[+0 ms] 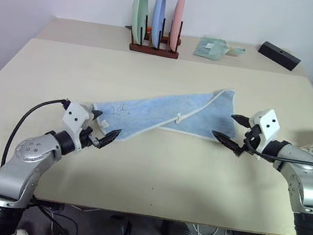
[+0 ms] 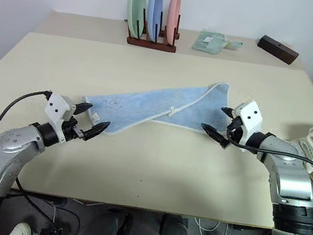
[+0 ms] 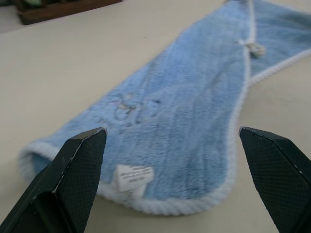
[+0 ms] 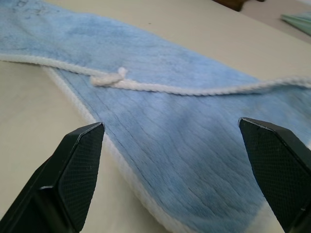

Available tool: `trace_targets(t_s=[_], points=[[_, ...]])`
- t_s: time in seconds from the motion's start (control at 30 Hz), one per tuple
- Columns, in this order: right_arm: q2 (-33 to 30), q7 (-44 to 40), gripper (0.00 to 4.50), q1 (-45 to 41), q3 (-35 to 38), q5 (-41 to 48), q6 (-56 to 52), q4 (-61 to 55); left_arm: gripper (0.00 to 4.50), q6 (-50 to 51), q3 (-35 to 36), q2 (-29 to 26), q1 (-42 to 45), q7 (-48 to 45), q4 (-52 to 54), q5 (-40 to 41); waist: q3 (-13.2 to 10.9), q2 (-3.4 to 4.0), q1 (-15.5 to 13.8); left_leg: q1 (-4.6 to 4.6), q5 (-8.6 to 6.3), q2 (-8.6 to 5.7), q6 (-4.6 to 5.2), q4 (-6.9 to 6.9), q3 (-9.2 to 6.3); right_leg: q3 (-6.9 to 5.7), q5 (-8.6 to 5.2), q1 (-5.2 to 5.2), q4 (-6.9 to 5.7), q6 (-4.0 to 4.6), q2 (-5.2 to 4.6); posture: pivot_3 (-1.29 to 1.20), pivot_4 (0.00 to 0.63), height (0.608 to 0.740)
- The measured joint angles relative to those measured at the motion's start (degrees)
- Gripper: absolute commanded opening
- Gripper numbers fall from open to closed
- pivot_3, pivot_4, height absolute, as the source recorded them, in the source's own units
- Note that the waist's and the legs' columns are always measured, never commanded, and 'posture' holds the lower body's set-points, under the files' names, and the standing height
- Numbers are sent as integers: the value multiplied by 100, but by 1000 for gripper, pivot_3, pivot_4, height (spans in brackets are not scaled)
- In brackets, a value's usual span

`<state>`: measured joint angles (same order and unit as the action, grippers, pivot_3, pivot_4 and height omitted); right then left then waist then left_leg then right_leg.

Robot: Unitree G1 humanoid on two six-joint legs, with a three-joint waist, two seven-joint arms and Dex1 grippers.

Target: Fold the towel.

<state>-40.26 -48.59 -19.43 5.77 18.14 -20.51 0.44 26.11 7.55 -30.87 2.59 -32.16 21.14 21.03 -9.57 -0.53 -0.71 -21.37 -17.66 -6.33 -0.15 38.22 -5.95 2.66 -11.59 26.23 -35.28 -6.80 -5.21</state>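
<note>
Towel [image 1: 169, 115] lies mid-table [image 1: 154, 171], long skewed strip, apparently doubled lengthwise already, though layers hard to confirm. Left gripper [image 1: 102, 127] at its near-left end, right gripper [image 1: 234, 132] at its right end; both spread wide, holding nothing. Crosswise fold remains. Plate rack [image 1: 154, 41] stands well behind.

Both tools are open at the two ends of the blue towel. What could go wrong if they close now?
1. The towel already lies doubled over and skewed, but the left tool is still above it and would close on air.
2. The right tool may catch only the white piping, which could slip out.
</note>
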Motion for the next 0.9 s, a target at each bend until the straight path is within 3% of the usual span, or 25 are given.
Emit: trace_targets(t_s=[0.43, 0.9], points=[[78, 176, 4500, 25, -45, -94, 14, -60, 4454, 5, -15, -6, 220, 19, -17, -39, 0, 0, 7, 0, 0, 1, -1, 0, 0, 0, 1, 2, -1, 1, 2, 0, 150, 721], [268, 224, 4500, 440, -120, -13, -80, -379, 4454, -310, 112, -1143, -641, -1217, -43, -44, 1, 1, 7, 1, -13, 6, 20, 2, -2, -1, 4, -2, 0, 7, 6, 0, 150, 721]])
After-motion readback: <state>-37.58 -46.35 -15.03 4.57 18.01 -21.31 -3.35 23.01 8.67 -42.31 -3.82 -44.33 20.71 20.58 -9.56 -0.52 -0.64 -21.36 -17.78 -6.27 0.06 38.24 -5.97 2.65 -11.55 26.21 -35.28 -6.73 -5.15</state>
